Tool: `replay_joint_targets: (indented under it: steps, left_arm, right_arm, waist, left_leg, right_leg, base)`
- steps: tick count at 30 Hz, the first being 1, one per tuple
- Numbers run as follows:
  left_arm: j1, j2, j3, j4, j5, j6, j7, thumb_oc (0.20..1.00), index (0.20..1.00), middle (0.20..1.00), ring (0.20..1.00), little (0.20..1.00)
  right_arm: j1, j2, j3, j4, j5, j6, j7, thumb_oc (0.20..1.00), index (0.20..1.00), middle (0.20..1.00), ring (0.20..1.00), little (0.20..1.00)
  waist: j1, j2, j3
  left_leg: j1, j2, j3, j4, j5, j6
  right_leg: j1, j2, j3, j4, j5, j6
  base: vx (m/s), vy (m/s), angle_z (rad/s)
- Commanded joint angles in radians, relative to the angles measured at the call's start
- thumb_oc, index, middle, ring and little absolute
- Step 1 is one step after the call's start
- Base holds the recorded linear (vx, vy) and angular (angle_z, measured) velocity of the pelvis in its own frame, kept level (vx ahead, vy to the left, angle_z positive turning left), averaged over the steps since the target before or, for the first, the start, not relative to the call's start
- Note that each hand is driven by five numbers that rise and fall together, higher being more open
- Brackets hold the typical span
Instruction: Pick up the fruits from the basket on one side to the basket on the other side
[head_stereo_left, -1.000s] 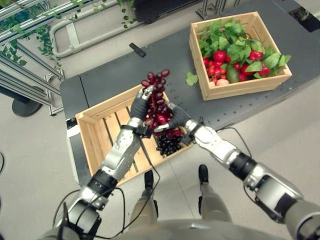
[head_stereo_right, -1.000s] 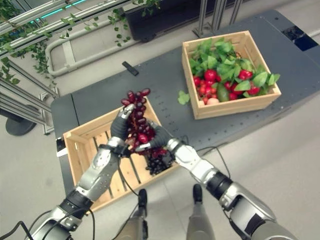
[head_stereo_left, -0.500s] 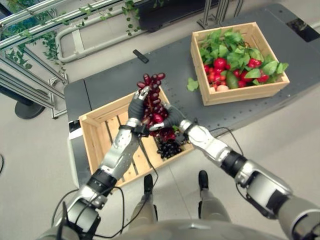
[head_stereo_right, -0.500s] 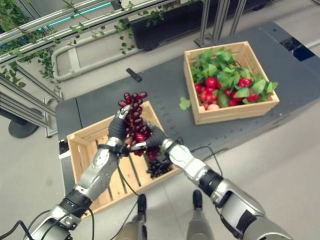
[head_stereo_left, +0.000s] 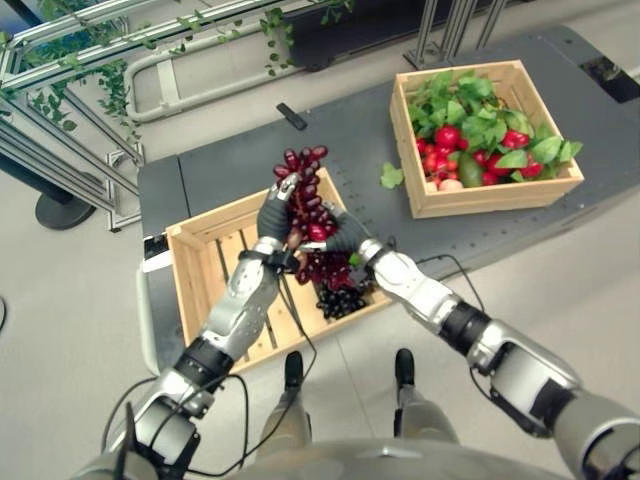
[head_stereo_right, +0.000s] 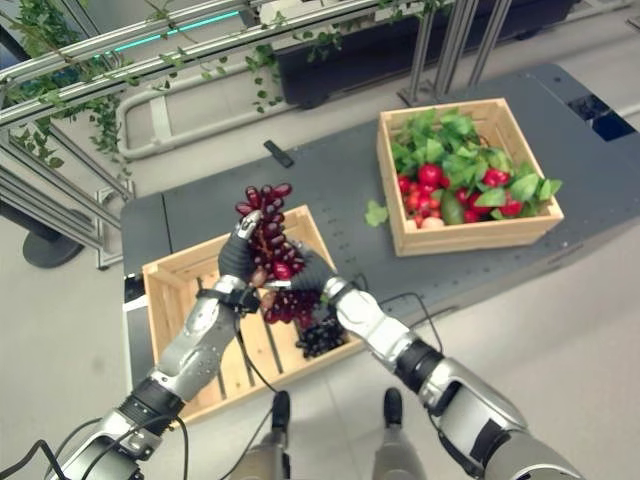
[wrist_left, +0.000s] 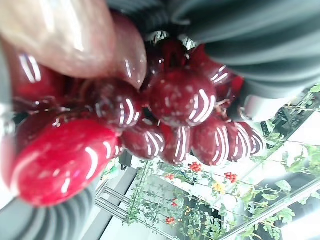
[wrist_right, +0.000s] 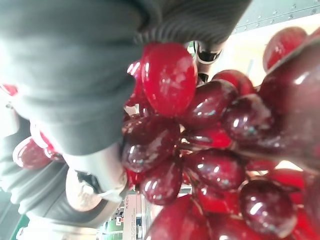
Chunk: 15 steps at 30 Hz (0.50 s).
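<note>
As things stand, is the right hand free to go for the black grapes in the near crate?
Probably not yet. The right hand and left hand are both closed on the red grapes, held right above the black grapes in the near crate.

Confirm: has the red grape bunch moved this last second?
Yes, slightly. The camera shifted; the red grape bunch still hangs above the dark grapes at the right end of the near crate, left hand and right hand shut on it.

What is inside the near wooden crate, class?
A dark grape bunch lies in the near wooden crate, on slats. Both hands, left hand and right hand, hold red grapes above, hiding the floor beneath.
</note>
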Motion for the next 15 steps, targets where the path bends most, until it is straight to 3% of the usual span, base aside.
replay_joint_targets:
  steps: [1, 5, 6, 7, 8, 9, 13, 15]
  left_arm:
    - [-0.185, -0.133, -0.223, -0.106, 0.032, -0.034, -0.124, 0.200, 0.200, 0.200, 0.200, 0.200]
    - [-0.150, -0.133, -0.202, -0.100, 0.028, -0.037, -0.132, 0.200, 0.200, 0.200, 0.200, 0.200]
    - [-0.140, -0.131, -0.195, -0.101, 0.030, -0.037, -0.136, 0.476, 0.476, 0.476, 0.476, 0.476]
    - [-0.129, -0.127, -0.185, -0.101, 0.036, -0.039, -0.138, 0.548, 0.548, 0.548, 0.548, 0.548]
    - [-0.112, -0.119, -0.162, -0.103, 0.064, -0.042, -0.136, 1.000, 1.000, 1.000, 1.000, 1.000]
    - [-0.111, -0.119, -0.163, -0.103, 0.064, -0.042, -0.136, 1.000, 1.000, 1.000, 1.000, 1.000]
    - [-0.061, -0.098, -0.094, -0.127, 0.097, -0.059, -0.148, 1.000, 1.000, 1.000, 1.000, 1.000]
    - [0.004, -0.082, -0.022, -0.141, 0.124, -0.078, -0.167, 1.000, 1.000, 1.000, 1.000, 1.000]
  right_arm:
    - [-0.111, 0.118, -0.025, 0.014, 0.008, -0.024, 0.010, 0.200, 0.200, 0.200, 0.200, 0.200]
    - [-0.049, 0.083, -0.075, 0.008, 0.007, -0.028, -0.003, 0.200, 0.200, 0.200, 0.200, 0.200]
    - [-0.034, 0.076, -0.086, 0.000, 0.007, -0.029, -0.002, 0.200, 0.200, 0.200, 0.200, 0.200]
    - [-0.019, 0.065, -0.101, -0.005, 0.006, -0.031, -0.004, 0.200, 0.200, 0.200, 0.200, 0.200]
    - [0.020, 0.043, -0.135, -0.016, 0.005, -0.034, -0.006, 0.200, 0.200, 0.200, 0.200, 0.200]
    - [0.021, 0.043, -0.135, -0.018, 0.005, -0.034, -0.006, 0.200, 0.200, 0.200, 0.200, 0.200]
    - [0.101, -0.015, -0.220, -0.073, -0.006, -0.043, 0.002, 0.200, 0.200, 0.200, 0.200, 0.200]
    - [0.189, -0.067, -0.311, -0.110, -0.035, -0.057, 0.005, 0.200, 0.200, 0.200, 0.200, 0.200]
  waist:
    - [0.024, -0.048, 0.015]
    - [0.022, -0.069, 0.006]
    - [0.021, -0.075, 0.003]
    - [0.020, -0.080, 0.001]
    - [0.025, -0.095, -0.002]
    - [0.026, -0.096, -0.002]
    - [0.040, -0.122, 0.002]
    - [0.033, -0.132, 0.000]
  left_leg:
    - [0.009, -0.052, -0.006, 0.042, -0.067, 0.035]
    - [0.032, -0.058, -0.009, 0.047, -0.088, 0.048]
    - [0.041, -0.060, -0.009, 0.047, -0.094, 0.052]
    - [0.047, -0.062, -0.011, 0.047, -0.100, 0.056]
    - [0.059, -0.077, -0.040, 0.062, -0.123, 0.065]
    - [0.060, -0.078, -0.040, 0.063, -0.125, 0.066]
    - [0.069, -0.149, -0.170, 0.121, -0.184, 0.077]
    - [0.067, -0.177, -0.180, 0.154, -0.209, 0.091]
  right_leg:
    - [0.034, 0.085, 0.008, 0.078, -0.205, -0.049]
    - [0.054, 0.080, 0.011, 0.071, -0.197, -0.042]
    - [0.060, 0.079, 0.012, 0.068, -0.196, -0.039]
    - [0.064, 0.076, 0.016, 0.067, -0.194, -0.037]
    - [0.074, 0.069, 0.027, 0.065, -0.188, -0.031]
    - [0.075, 0.069, 0.027, 0.065, -0.188, -0.031]
    - [0.092, 0.041, 0.052, 0.070, -0.174, -0.018]
    - [0.101, 0.008, 0.057, 0.084, -0.170, 0.002]
  base:
    - [0.01, 0.011, 0.05]
    - [0.02, 0.031, 0.01]
    - [0.04, 0.033, 0.01]
    - [0.06, 0.070, 0.00]
    - [0.05, 0.065, -0.01]
    - [0.06, 0.072, -0.06]
    - [0.05, 0.103, -0.17]
    - [0.07, 0.249, -0.14]
